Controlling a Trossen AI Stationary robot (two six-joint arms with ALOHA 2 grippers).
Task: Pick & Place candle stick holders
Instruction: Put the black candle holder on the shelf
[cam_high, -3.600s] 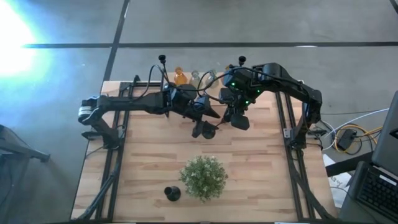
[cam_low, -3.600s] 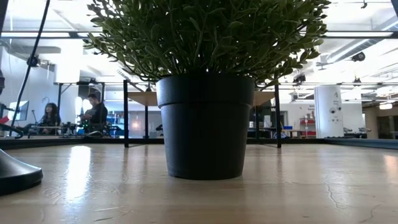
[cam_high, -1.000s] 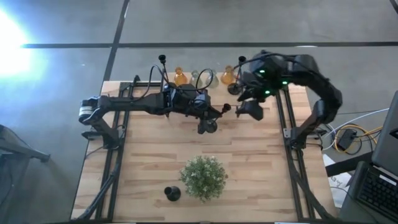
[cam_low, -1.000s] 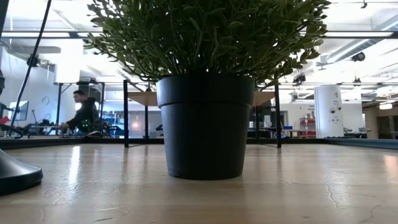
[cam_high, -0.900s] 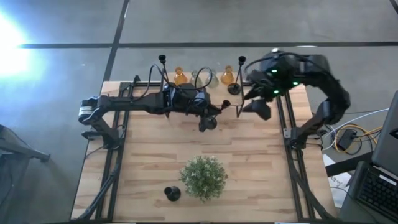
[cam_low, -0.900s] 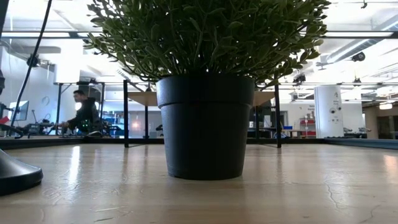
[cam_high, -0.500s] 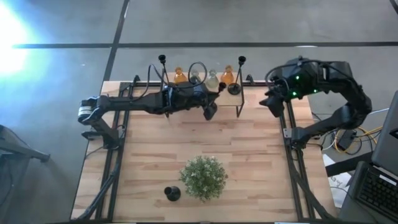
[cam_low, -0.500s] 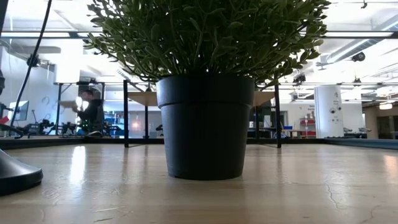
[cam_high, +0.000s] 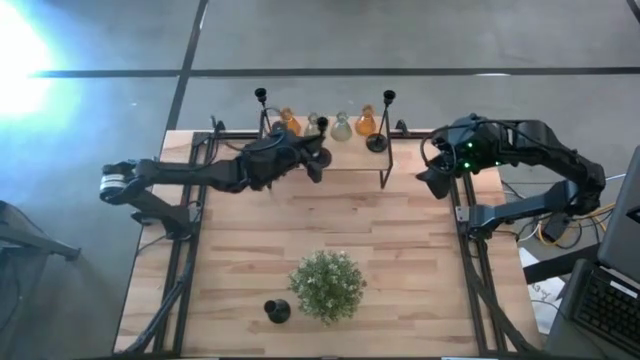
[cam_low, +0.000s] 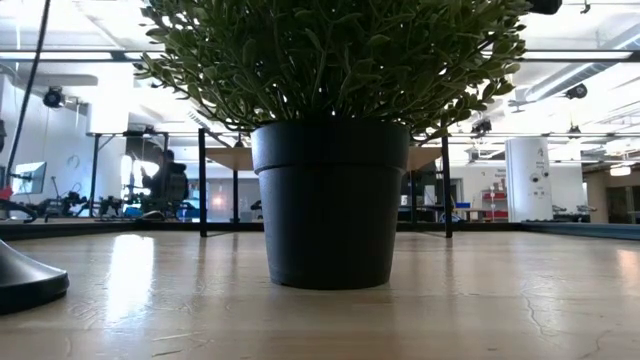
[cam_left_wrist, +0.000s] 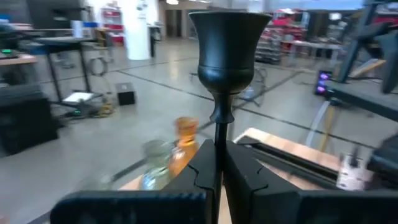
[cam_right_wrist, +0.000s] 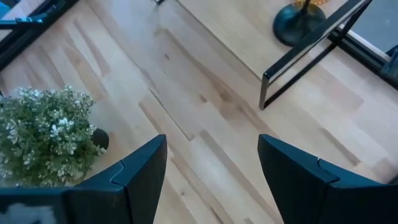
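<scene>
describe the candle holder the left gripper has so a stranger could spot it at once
Start at the raised shelf along the table's far edge, with its row of glass vases. Near its middle, the left gripper is shut on a black candle holder by its thin stem. It is the only holder in a gripper.

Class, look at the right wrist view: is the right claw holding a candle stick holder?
No. The right claw is open and empty, with only bare table between its fingers.

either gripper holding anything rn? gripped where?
Left gripper is shut on a candle holder, pinching its thin stem below the cup. Right gripper is open and empty.
</scene>
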